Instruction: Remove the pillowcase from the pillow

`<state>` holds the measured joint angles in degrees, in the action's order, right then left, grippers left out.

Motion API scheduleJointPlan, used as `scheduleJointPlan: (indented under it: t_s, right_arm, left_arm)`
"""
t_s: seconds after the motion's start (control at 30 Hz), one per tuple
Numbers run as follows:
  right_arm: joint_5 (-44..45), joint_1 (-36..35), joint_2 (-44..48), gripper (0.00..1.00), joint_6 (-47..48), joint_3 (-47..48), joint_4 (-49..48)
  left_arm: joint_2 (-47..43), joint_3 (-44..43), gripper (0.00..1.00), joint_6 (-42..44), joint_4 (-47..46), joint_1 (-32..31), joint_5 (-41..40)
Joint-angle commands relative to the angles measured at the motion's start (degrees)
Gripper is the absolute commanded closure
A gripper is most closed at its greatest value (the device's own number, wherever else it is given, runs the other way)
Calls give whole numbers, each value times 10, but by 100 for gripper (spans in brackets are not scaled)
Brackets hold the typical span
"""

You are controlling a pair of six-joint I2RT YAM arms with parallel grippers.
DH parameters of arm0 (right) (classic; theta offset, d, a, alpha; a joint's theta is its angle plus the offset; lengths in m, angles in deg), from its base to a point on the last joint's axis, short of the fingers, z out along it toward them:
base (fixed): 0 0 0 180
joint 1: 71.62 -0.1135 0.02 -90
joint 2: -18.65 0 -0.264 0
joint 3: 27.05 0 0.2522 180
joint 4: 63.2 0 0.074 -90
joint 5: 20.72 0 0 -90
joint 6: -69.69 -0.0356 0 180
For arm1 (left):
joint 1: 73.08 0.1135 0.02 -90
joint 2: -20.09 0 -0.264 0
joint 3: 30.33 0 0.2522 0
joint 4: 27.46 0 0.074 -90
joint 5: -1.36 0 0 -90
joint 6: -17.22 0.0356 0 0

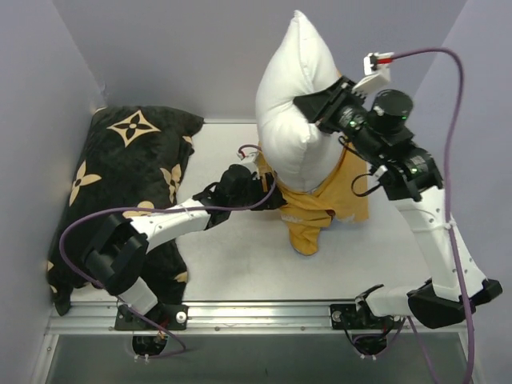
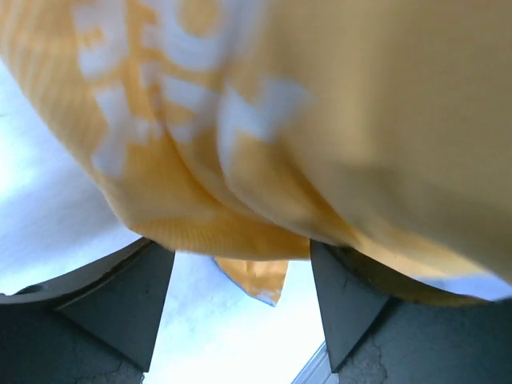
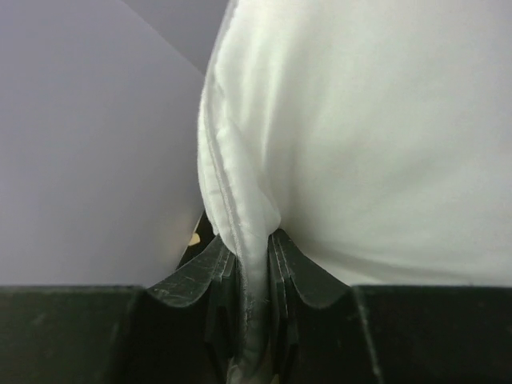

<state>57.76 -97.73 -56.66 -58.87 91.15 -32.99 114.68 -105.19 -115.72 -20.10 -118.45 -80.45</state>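
Observation:
The white pillow (image 1: 292, 96) hangs upright above the table, its pointed corner up. My right gripper (image 1: 318, 108) is shut on its right edge; in the right wrist view the fingers (image 3: 250, 240) pinch the pillow's seam (image 3: 240, 184). The pillowcase (image 1: 316, 212), orange-yellow side out, is bunched around the pillow's lower end and reaches the table. My left gripper (image 1: 272, 194) is low at the pillowcase's left side. In the left wrist view it (image 2: 240, 250) is open, with the orange fabric (image 2: 320, 120) draped just past and over the fingertips (image 2: 160, 256). No blue printed side shows.
A black cushion with tan flowers (image 1: 128, 184) lies along the left side of the table, partly under my left arm. Grey walls close the back and sides. A metal rail (image 1: 256, 312) runs along the near edge.

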Motion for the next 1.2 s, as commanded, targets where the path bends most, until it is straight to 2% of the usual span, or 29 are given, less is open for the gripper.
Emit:
scheduleJointPlan:
  t_s: [0.0, 0.07, 0.1, 0.17, 0.2, 0.23, 0.33, 0.47, 0.53, 0.57, 0.63, 0.67, 0.7, 0.83, 0.9, 1.03, 1.1, 1.17]
  right_arm:
    - [96, -46, -37, 100, 39, -109, -70]
    - [99, -51, -35, 100, 27, -158, -111]
    - [99, -56, -34, 100, 18, -201, -147]
    - [102, -61, -39, 100, 10, -225, -170]
    - [102, -69, -41, 100, 7, -236, -191]
    - [106, -75, -49, 100, 6, -239, -199]
    - [114, -110, -64, 100, 14, -245, -221]
    - [160, -157, -74, 100, 20, -283, -271]
    - [172, -177, -67, 100, 20, -325, -297]
    - [183, -184, -63, 100, 19, -339, -324]
    - [191, -198, -56, 100, 19, -371, -343]
    - [194, -201, -56, 100, 20, -378, -353]
    - [194, -204, -55, 100, 20, -387, -361]
    - [187, -214, -54, 100, 18, -419, -396]
    - [185, -221, -61, 100, 18, -423, -403]
    - [178, -226, -69, 100, 14, -435, -415]
    - [176, -226, -68, 100, 11, -445, -418]
    - [174, -227, -66, 100, 10, -455, -426]
  left_arm:
    - [-100, 51, 23, -32, -50, 18, -10]
    - [-183, 72, 23, -32, 20, 32, -75]
    - [-213, 87, 21, -27, 43, 35, -148]
    - [-305, 85, 20, -32, 150, 40, -229]
    - [-355, 83, 19, -34, 181, 43, -301]
    - [-376, 63, 18, -36, 243, 49, -329]
    - [-430, 9, 13, -8, 304, 68, -374]
    - [-417, -95, 4, 53, 319, 131, -312]
    - [-380, -132, 3, 82, 321, 156, -275]
    - [-369, -161, 3, 90, 320, 183, -230]
    - [-347, -169, 3, 93, 275, 214, -159]
    - [-342, -169, 3, 88, 257, 231, -96]
    - [-332, -169, 3, 78, 231, 255, -82]
    - [-286, -189, 3, 75, 206, 278, 15]
    - [-276, -156, 3, 54, 153, 283, 62]
    - [-262, -116, 3, 35, 154, 289, 72]
    - [-260, -111, 2, 38, 223, 289, 44]
    - [-263, -104, 3, 38, 282, 289, -29]
